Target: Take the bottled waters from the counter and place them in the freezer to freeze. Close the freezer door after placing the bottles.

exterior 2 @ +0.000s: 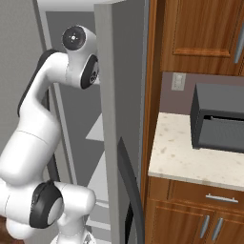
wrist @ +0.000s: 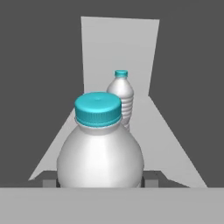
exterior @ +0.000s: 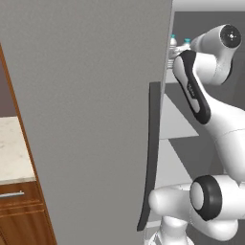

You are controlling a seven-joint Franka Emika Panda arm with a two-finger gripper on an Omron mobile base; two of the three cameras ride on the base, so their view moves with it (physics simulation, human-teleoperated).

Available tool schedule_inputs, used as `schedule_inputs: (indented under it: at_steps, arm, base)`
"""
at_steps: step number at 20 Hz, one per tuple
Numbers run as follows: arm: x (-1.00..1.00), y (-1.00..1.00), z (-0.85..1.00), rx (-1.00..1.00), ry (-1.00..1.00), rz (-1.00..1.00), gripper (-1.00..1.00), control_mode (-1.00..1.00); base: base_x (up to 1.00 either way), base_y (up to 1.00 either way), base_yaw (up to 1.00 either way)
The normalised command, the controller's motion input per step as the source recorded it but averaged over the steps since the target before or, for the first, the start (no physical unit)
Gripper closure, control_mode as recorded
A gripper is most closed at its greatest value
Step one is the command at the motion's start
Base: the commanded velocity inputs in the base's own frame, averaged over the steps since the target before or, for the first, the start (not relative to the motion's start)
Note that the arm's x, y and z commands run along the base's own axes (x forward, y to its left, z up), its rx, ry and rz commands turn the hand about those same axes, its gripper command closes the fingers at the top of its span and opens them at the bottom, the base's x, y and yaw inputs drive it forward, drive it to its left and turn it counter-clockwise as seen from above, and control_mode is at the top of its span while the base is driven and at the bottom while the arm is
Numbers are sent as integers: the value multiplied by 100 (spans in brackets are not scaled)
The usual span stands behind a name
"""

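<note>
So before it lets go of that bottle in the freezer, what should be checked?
1. Near bottle upright between the jaws: ok.
2. Gripper shut on it: ok.
3. Its base resting on the freezer shelf: cannot tell.
4. Gap to the far bottle, already standing upright: ok.
5. Freezer door open, clear of the arm: ok.

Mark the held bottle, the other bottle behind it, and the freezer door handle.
near bottle [wrist: 99, 162], hand view, on its rounded shoulder
far bottle [wrist: 121, 94], hand view, on its ribbed body
freezer door handle [exterior: 150, 153], left base view, on the middle of the dark bar
</note>
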Motion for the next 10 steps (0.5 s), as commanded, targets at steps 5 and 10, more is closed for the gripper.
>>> schedule_inputs:
  at_steps: [5,10]
  arm:
    - [20,-11,-14,0,0,0,100,-100]
    - [18,-10,-8,0,0,0,100,-100]
  base:
    - [0,0,0]
    - [0,0,0]
